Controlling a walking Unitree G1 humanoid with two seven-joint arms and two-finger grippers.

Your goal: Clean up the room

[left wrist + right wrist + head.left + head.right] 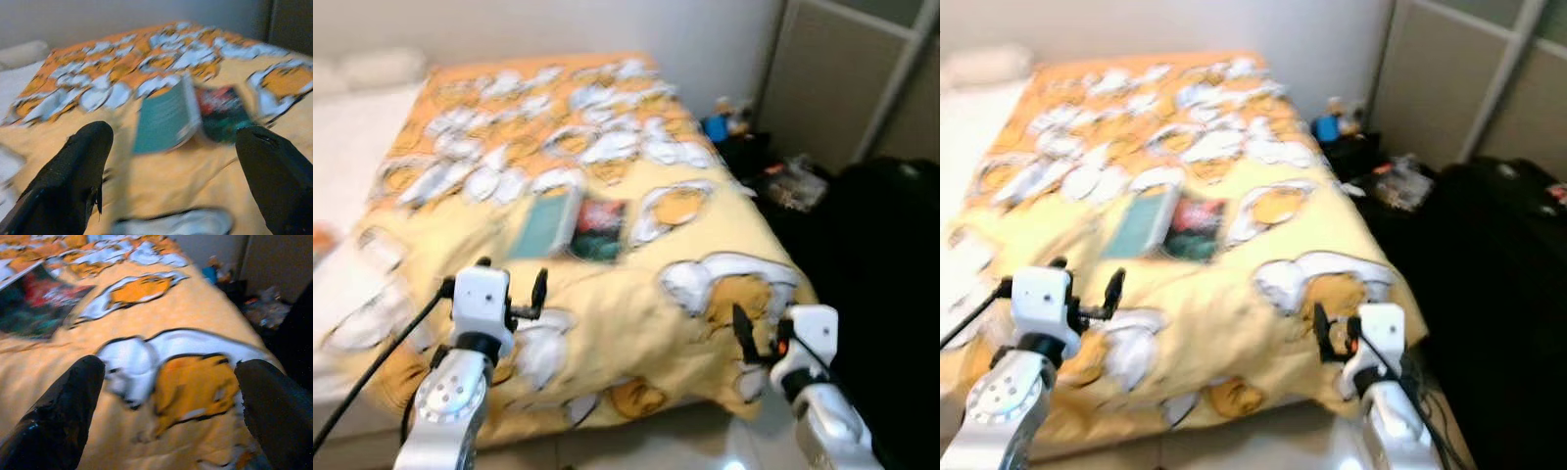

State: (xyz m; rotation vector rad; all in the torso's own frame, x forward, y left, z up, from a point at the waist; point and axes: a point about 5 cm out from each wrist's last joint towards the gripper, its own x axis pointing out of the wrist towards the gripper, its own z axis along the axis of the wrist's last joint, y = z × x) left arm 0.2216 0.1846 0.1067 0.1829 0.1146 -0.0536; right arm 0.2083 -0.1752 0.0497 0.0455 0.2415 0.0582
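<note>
An open book, its cover teal on one side and dark with red and green on the other, lies face down in the middle of the yellow cartoon-print bedspread [636, 294]. My left gripper [512, 289] hovers open over the bed's near left part, short of the book; the book's teal side [166, 117] sits between its fingertips in the left wrist view. My right gripper [759, 338] is open at the bed's near right corner, above a white and orange print [166, 377].
A white mattress [352, 157] adjoins the bed on the left. Small toys and clutter [734, 122] lie on the floor by the far wall. A dark black mass [871, 255] fills the right side beside sliding closet doors [842, 69].
</note>
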